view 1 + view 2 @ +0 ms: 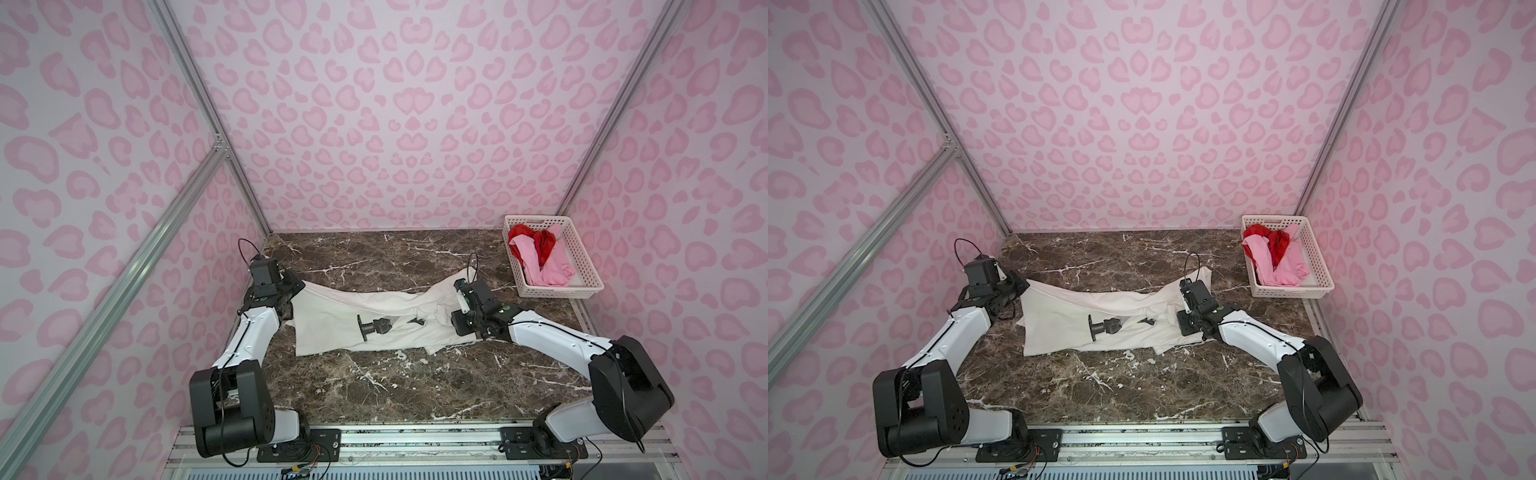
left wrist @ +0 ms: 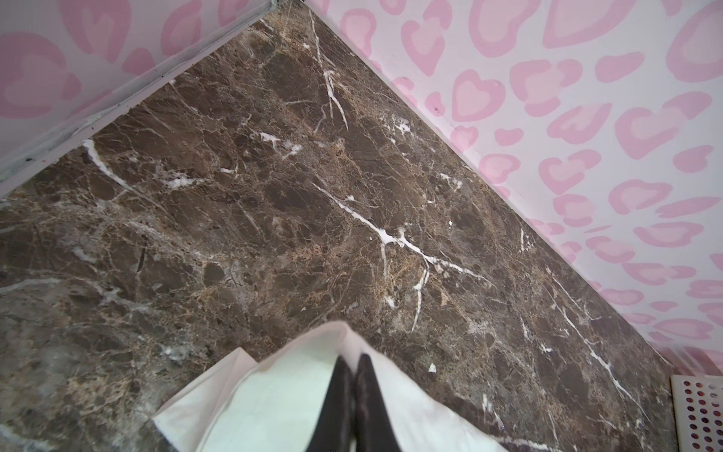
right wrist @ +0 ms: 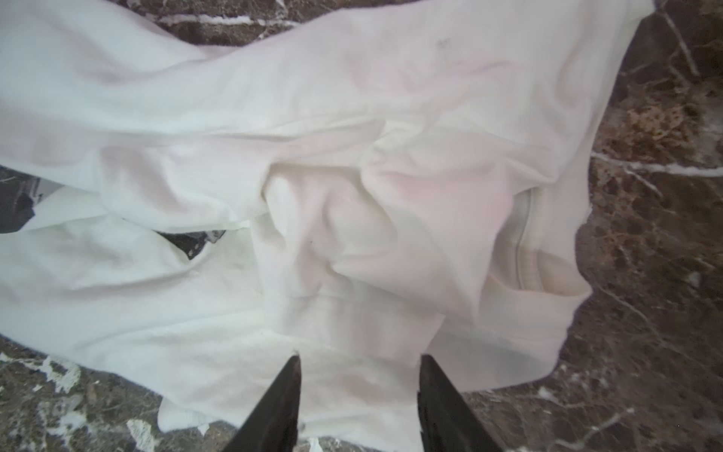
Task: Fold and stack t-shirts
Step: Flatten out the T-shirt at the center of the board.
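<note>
Left wrist view shows the left gripper point(image 2: 353, 360) pinching the off-white t-shirt point(image 2: 274, 403).

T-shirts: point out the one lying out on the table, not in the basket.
The off-white t-shirt with the black print, spread crumpled across the marble table. The pink t-shirt and red t-shirt are both bunched inside the white basket.

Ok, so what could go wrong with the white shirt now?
The left gripper pinches the off-white t-shirt only near its edge, so the cloth might slip out. The right gripper is open over bunched folds and could grab several layers, making the fold messy.
</note>
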Controlling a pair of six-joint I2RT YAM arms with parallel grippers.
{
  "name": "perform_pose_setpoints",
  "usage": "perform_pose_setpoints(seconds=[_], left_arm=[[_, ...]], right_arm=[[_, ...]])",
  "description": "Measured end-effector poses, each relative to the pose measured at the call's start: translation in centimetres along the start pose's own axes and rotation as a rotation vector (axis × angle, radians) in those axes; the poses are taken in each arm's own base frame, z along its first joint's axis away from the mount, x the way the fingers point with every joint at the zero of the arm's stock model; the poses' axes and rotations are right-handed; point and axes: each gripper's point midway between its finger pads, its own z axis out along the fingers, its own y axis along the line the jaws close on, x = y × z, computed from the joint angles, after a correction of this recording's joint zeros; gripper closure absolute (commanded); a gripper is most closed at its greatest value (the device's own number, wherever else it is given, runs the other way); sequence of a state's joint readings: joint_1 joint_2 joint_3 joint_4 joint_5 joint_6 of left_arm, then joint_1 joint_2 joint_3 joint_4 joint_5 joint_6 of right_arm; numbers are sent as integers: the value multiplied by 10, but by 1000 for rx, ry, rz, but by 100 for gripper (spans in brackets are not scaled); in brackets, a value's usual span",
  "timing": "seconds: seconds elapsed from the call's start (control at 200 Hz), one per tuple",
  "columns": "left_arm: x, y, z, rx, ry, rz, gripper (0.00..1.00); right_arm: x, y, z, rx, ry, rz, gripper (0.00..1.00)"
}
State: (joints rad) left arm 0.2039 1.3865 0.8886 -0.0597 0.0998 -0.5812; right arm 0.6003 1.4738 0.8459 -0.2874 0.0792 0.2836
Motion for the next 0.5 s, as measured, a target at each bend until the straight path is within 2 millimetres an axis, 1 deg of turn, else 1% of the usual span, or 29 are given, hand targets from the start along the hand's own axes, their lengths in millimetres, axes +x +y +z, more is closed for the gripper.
perform_pose_setpoints(seconds=[0.15,0.405,0.445,0.5], left_arm=[[-1,-2,0,11,-1,1,95],[-1,-3,-1,17,1,1,95],[-1,-4,-1,18,0,1,95],[-1,-4,-1,18,0,1,95]], right_arm=[[0,-3,3,17,2,1,50],[8,-20,13,66,23,25,52],[8,-22,16,70,23,29,57],[8,-25,19,75,24,35,72]])
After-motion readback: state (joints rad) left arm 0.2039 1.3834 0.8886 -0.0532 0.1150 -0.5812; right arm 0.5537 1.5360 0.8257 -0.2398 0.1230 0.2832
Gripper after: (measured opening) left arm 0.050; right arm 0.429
